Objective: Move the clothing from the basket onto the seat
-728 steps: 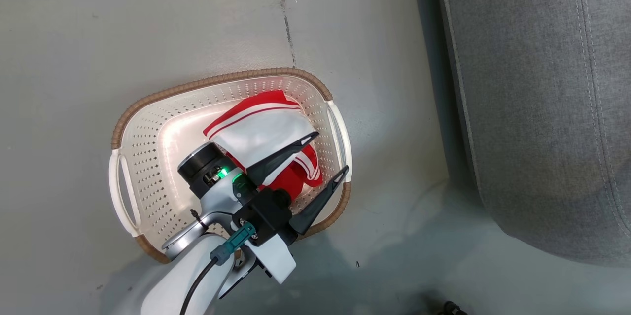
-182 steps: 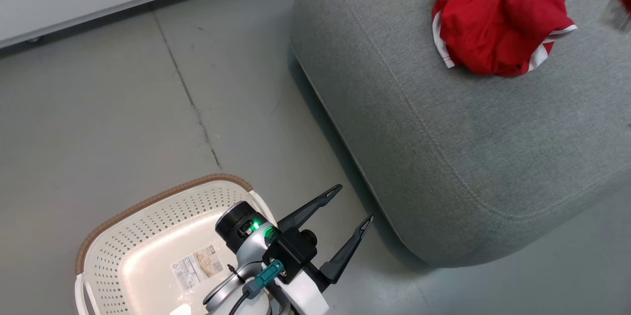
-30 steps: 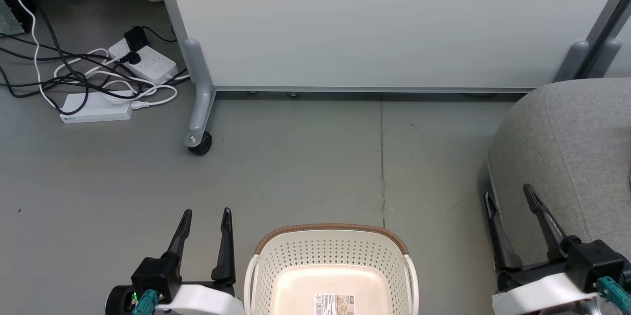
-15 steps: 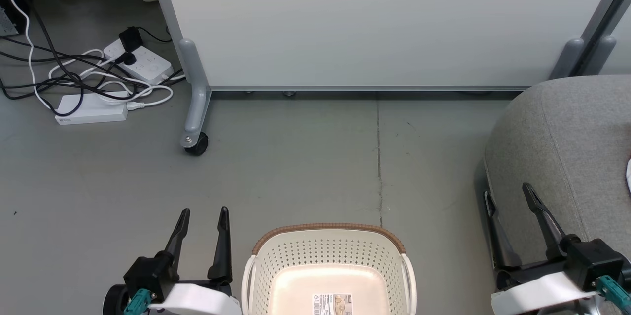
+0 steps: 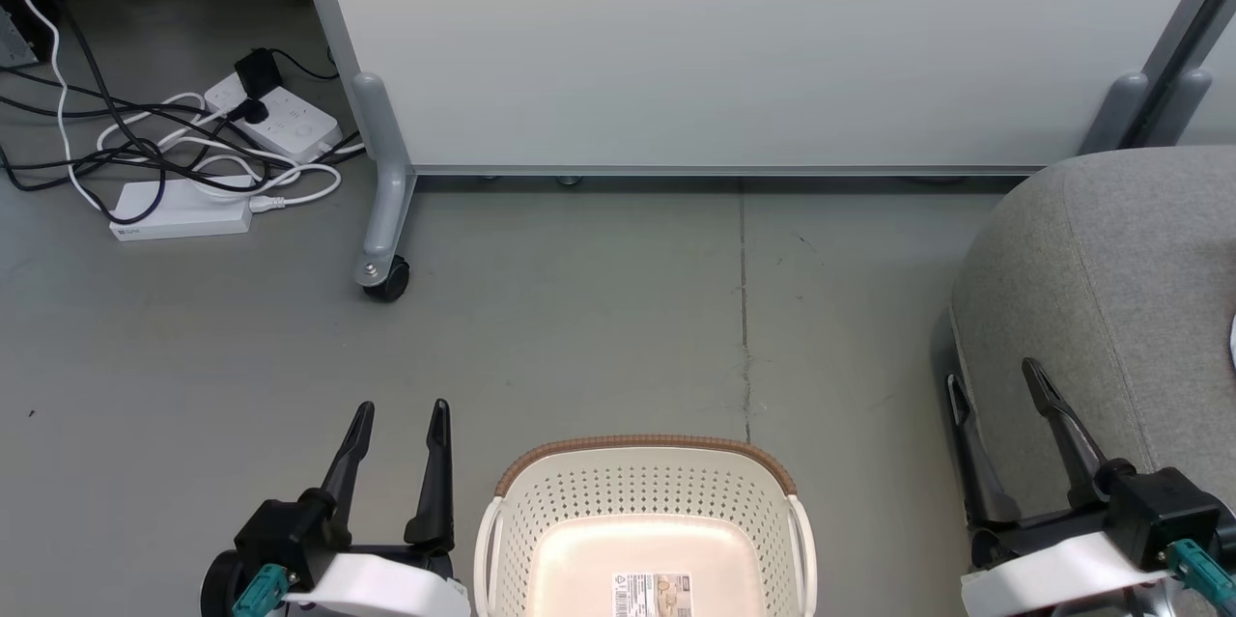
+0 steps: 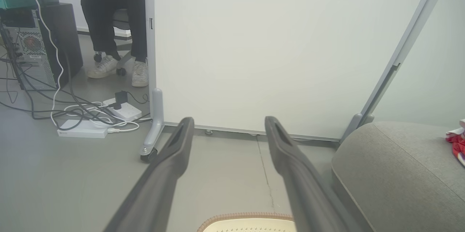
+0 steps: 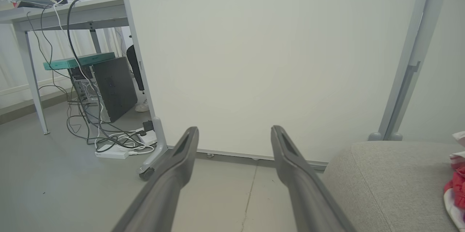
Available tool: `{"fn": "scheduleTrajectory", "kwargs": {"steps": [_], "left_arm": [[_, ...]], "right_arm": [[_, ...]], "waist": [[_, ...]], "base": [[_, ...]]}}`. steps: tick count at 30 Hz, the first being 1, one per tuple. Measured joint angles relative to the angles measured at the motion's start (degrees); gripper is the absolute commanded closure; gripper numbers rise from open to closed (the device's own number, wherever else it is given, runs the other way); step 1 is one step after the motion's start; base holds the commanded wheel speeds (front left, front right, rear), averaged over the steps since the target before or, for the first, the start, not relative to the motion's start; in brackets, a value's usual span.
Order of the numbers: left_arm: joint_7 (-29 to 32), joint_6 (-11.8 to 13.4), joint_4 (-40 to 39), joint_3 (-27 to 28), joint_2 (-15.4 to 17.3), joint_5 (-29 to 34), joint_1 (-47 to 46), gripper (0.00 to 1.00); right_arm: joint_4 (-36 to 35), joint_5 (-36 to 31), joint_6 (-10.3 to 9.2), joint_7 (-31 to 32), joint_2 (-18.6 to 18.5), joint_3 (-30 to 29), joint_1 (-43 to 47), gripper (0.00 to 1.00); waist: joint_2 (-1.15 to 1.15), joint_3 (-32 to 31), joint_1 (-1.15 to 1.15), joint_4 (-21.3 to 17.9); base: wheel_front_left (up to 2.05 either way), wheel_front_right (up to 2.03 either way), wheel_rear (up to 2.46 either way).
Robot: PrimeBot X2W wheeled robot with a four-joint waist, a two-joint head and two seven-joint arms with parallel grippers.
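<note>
A grey concrete floor (image 5: 579,327) runs up to a pale partition (image 5: 734,38) on a grey leg with a caster (image 5: 386,279). Left of that leg lie two white power strips (image 5: 179,216) in a tangle of black and white cables (image 5: 87,125). Behind them, the left wrist view shows a person's legs (image 6: 112,17) in dark trousers and white shoes, seated on a wheeled chair. The right wrist view shows a black computer tower (image 7: 109,90) under a desk (image 7: 72,12). The basket (image 5: 647,443) stands on the floor at the bottom middle of the head view, brown rim towards the partition, with a printed label (image 5: 655,593) on its pale bottom. The left gripper (image 5: 403,405) hangs just left of the basket, apart from it, jaws spread wide with nothing between them. The right gripper (image 5: 992,372) is well to the right of the basket, at the near corner of the grey seat (image 5: 1110,250). Its jaws are spread just as wide and hold nothing, and one finger crosses the seat's edge in the head view; I cannot tell whether it touches. The clothing (image 7: 456,184), a red and white bunch, lies on the seat top at the far right edge of both wrist views, well apart from the basket and from both grippers.
</note>
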Motion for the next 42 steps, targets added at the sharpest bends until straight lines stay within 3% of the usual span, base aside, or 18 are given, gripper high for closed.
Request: {"fn": "scheduleTrajectory", "kwargs": {"steps": [17,18,23,42], "left_arm": [[0.0,-1.0,0.5,-0.4,0.0,-1.4,0.2,0.00],[0.0,-1.0,0.5,-0.4,0.0,-1.5,0.3,1.00],[0.3,-1.0,3.4,-0.8,-0.2,-1.9,2.3,1.00],[4.0,-3.1,7.5,0.3,-0.2,-20.1,-2.8,1.00]], "right_arm": [[0.3,-0.1,0.00,0.0,-0.3,0.7,0.1,0.00],[0.4,-0.1,0.00,0.0,-0.3,0.8,0.1,1.00],[3.3,0.4,0.00,0.4,0.5,0.8,1.8,1.00],[5.8,19.7,0.00,6.9,0.6,-5.1,-0.6,1.00]], "waist": [[0.00,-0.8,0.00,-0.4],[0.00,-0.8,0.00,-0.4],[0.00,-0.9,0.00,-0.5],[0.00,-1.0,0.00,-1.2]], "base": [[0.00,0.00,0.00],[0.00,0.00,0.00],[0.00,0.00,0.00],[0.00,0.00,0.00]]}}
